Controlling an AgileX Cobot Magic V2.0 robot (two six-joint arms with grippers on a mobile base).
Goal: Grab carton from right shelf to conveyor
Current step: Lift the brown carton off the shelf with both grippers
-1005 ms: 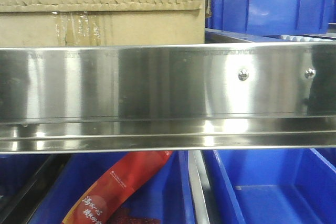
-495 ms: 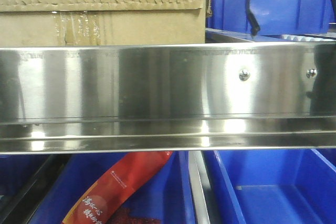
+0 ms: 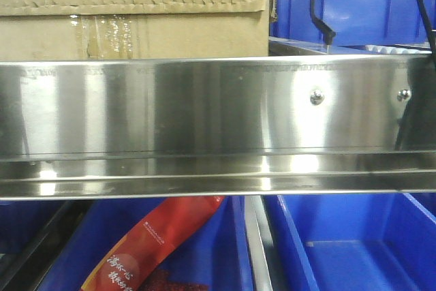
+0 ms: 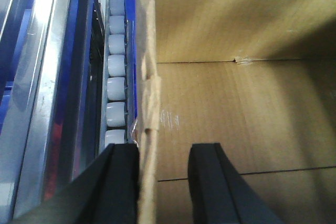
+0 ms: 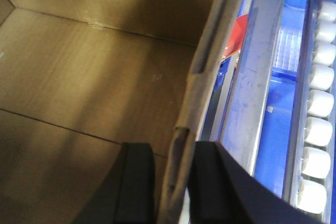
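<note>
Up on the right shelf (image 3: 204, 107), just behind its shiny steel front: the carton (image 3: 136, 5), open-topped, serrated tape strip across the face. Left gripper (image 4: 164, 150) down over the carton's left wall, jaws spread, one finger outside close against the cardboard, the other inside with a clear gap. Right gripper (image 5: 173, 148) astride the opposite wall, jaws near on both sides, pinching or just shy, cannot tell. White rollers (image 4: 116, 66) running alongside. Blue bins (image 3: 354, 5) beside and below, red packet (image 3: 157, 243) in one, black cable (image 3: 317, 5) dangling upper right.
</note>
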